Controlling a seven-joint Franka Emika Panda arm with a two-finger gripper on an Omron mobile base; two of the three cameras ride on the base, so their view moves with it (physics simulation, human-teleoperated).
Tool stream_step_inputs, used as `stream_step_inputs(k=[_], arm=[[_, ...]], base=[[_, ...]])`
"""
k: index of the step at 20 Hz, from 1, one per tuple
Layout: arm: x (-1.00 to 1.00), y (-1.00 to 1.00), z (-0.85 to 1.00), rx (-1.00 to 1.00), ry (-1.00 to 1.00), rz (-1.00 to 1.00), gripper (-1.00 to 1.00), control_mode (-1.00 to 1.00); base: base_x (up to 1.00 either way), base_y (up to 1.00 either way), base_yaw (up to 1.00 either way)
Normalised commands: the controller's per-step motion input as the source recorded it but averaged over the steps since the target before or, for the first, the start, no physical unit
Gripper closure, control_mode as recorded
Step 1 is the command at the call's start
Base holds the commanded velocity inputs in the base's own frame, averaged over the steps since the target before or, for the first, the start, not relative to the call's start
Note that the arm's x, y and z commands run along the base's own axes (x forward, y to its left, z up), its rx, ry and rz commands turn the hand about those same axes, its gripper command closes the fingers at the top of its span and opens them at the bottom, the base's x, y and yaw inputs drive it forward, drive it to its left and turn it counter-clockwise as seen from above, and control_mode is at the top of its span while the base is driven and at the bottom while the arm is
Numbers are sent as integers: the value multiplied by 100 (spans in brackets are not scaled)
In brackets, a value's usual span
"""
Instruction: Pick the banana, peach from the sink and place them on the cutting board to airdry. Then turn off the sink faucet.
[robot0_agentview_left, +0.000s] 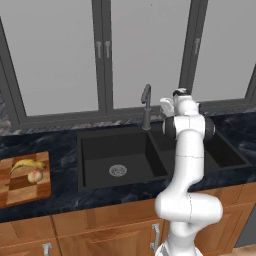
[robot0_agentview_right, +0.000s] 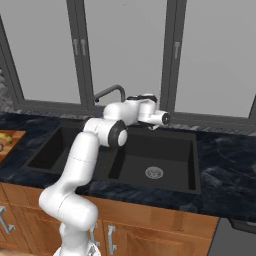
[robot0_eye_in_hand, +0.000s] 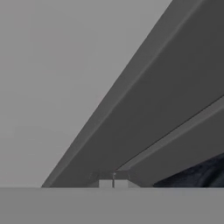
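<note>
The banana (robot0_agentview_left: 27, 164) and the peach (robot0_agentview_left: 35, 176) lie side by side on the checkered cutting board (robot0_agentview_left: 20, 193) on the counter at the left. The board's edge (robot0_agentview_right: 11, 146) and the banana (robot0_agentview_right: 5, 136) also show at the far left of the right base view. The black sink (robot0_agentview_left: 100, 150) holds no fruit, and its silver drain (robot0_agentview_left: 118, 170) is bare. The dark faucet (robot0_agentview_left: 146, 107) stands behind the sink. My hand (robot0_agentview_left: 170, 105) hovers just right of the faucet, at spout height. My gripper (robot0_eye_in_hand: 113, 183) is shut on nothing and faces the window frame.
Dark marble counter (robot0_agentview_left: 60, 155) surrounds the sink. A grey-framed window (robot0_agentview_left: 105, 55) rises right behind the faucet, close to my hand. The sink's second basin (robot0_agentview_left: 225, 155) lies right of my arm. Wooden cabinet doors (robot0_agentview_left: 100, 235) run below.
</note>
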Motion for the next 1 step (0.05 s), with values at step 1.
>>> stream_step_inputs(k=[1], arm=[[4,74,-23,0,0,0,100,-100]], base=[[0,0,0]])
